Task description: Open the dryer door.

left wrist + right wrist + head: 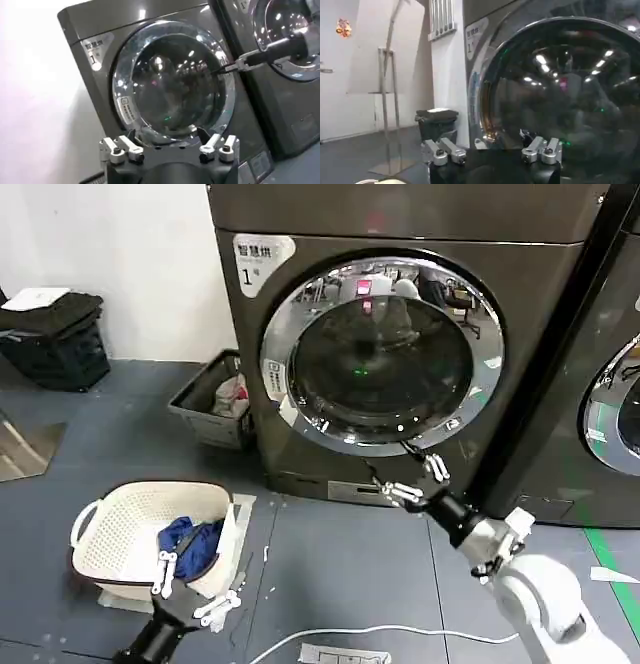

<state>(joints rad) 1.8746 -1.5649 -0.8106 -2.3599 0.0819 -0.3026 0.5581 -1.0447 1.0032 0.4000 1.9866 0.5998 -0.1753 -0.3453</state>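
My right gripper (420, 474) sat fingers wide at the shut dryer door (380, 349), 5 o'clock rim. Left gripper (195, 584), fingers wide, hung over the basket (110, 529).

A bronze-grey dryer (400, 224) is wearing a chrome-rimmed dark glass dryer door (380, 359); a cream basket (120, 529) is showing blue cloth (190, 544).

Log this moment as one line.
dryer door: shut | right pincer: open, at door's lower right rim | left pincer: open, low by basket
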